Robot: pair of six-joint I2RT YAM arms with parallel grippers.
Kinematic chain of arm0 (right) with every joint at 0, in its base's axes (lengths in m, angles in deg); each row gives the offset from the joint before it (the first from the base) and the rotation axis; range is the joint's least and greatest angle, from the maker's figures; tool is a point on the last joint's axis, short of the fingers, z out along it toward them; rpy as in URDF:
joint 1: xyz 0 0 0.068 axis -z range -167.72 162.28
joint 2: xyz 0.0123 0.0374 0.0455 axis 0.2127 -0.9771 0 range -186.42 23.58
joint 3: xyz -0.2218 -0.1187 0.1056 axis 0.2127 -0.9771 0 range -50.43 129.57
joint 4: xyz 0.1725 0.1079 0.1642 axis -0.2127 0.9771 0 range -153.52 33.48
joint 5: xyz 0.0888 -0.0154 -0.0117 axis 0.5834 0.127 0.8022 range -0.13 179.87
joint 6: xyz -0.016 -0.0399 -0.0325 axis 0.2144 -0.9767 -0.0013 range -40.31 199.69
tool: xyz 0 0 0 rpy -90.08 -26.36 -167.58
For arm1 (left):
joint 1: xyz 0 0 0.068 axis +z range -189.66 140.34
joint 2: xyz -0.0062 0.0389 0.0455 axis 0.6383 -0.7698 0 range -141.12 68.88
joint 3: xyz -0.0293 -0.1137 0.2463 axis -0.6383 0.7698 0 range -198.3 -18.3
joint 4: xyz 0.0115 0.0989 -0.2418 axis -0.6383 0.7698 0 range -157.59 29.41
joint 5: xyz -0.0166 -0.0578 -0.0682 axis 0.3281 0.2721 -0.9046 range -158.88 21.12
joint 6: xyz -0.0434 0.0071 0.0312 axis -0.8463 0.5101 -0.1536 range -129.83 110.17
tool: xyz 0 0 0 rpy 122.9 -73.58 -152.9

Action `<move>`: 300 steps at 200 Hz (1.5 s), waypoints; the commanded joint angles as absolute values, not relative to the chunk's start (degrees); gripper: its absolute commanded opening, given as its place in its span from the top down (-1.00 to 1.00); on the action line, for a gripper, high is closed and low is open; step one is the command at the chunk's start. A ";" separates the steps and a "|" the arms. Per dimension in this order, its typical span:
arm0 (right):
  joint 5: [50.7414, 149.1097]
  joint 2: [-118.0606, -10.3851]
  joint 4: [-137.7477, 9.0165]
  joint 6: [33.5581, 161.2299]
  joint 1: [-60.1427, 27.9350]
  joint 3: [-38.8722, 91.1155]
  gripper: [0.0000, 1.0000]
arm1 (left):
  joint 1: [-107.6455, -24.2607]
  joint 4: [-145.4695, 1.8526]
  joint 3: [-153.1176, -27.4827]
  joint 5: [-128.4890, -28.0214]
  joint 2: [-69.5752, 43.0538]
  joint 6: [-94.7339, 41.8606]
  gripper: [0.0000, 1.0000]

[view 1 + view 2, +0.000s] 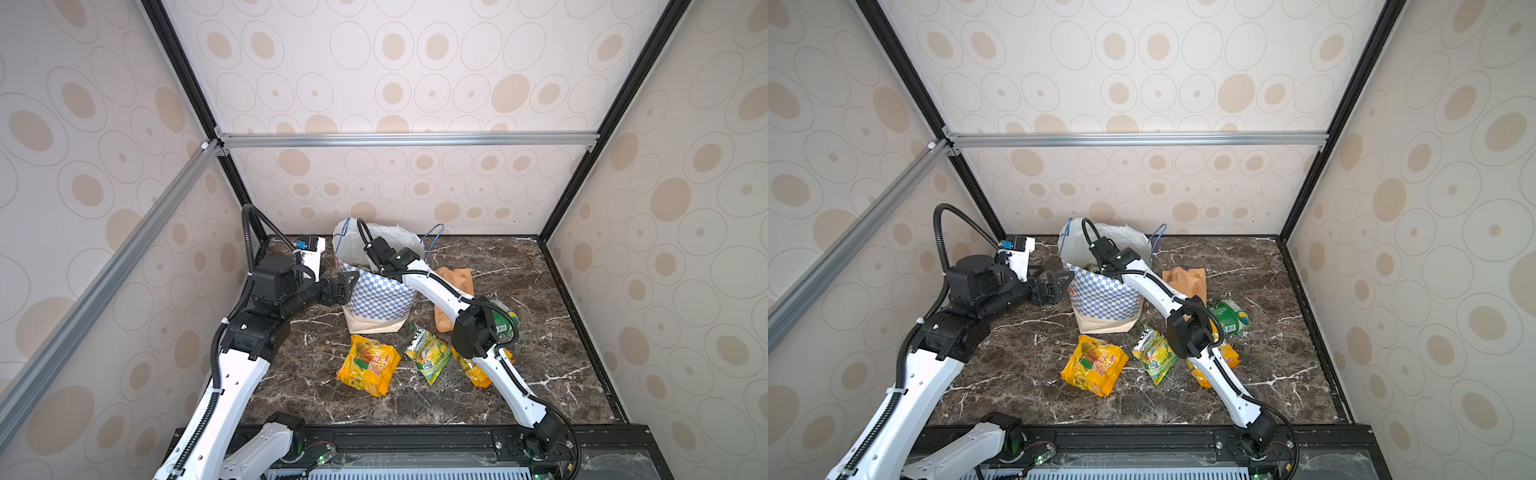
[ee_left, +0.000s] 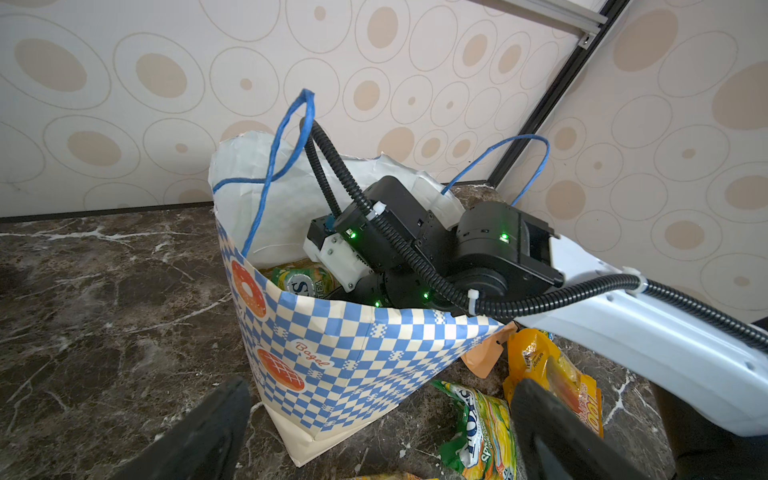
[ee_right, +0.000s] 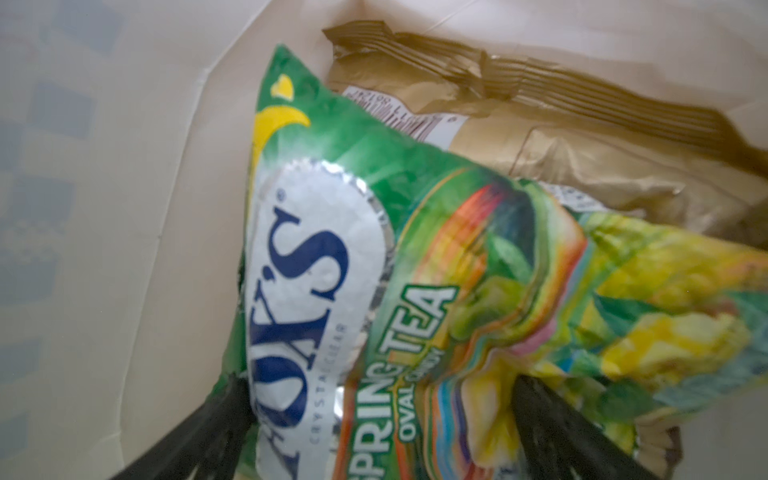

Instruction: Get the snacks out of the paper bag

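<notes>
Paper bag [image 1: 376,297] mouth mostly blocked by right arm [image 1: 436,291]; right gripper [image 3: 380,384] inside, jaws spread over green packet [image 3: 353,187], gold-brown bag [image 3: 582,158] behind. Packets [image 1: 368,370] crowd bench [image 1: 552,266] in front of the bag; strip along right edge and front left corner bare.

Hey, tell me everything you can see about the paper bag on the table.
The paper bag is cream paper with a blue-white chequered band, orange bagel pictures and thin blue cord handles. It stands upright, mouth open and crumpled, near the back of the marble table. The right arm reaches into it, right gripper open over a green packet lying over a gold-brown bag. The open left gripper sits by its side.
</notes>
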State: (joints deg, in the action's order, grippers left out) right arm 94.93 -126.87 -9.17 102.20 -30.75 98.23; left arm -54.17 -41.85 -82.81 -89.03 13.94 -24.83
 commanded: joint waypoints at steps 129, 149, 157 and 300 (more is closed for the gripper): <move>88.56 -134.61 2.59 102.10 -32.66 96.61 0.74 | -54.03 -43.69 -82.90 -89.72 14.69 -25.30 -0.96; 87.85 -132.27 1.51 102.06 -32.70 96.61 0.98 | -54.02 -43.68 -82.76 -89.60 14.79 -25.45 -0.96; 87.56 -131.13 0.91 101.88 -32.68 96.50 1.00 | -54.07 -43.76 -82.77 -89.61 14.90 -25.39 -0.96; 75.84 -113.86 -5.75 99.61 -32.69 94.41 1.00 | -54.08 -43.76 -82.45 -89.13 15.33 -25.02 -0.96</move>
State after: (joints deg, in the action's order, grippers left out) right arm 79.06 -119.71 -5.56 100.75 -32.60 94.08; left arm -54.17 -42.92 -82.18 -89.16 14.08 -25.08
